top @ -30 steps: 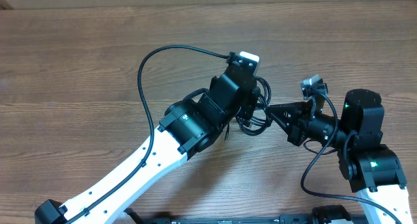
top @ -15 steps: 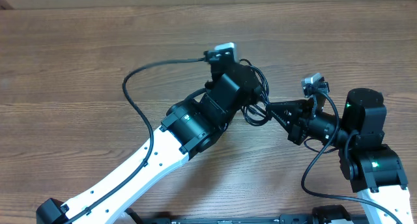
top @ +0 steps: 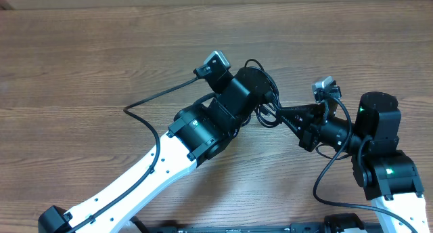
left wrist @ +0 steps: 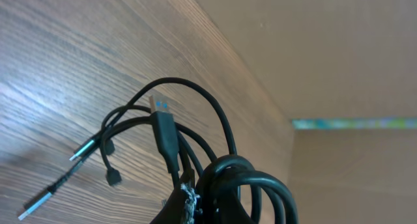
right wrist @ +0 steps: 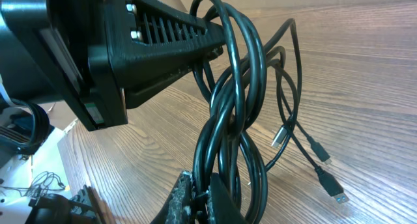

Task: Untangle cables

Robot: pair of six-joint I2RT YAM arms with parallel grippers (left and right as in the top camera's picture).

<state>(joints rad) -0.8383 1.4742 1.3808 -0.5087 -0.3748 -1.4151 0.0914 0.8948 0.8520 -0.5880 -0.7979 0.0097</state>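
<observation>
The left claw (top: 264,105) and the right claw (top: 283,115) are both clamped tight on the cables (top: 269,119). The cables form a twisted black bundle, held between the two claws near the middle of the worktop (top: 81,64). The left claw grips the bundle's left side and the right claw its right, with their tips close together. Loose plug ends (right wrist: 326,175) trail from the bundle over the wood.

No writing, label, brand mark, number or sign can be read in any view, neither on the cables (right wrist: 228,120) nor on the wooden worktop (top: 81,57).
</observation>
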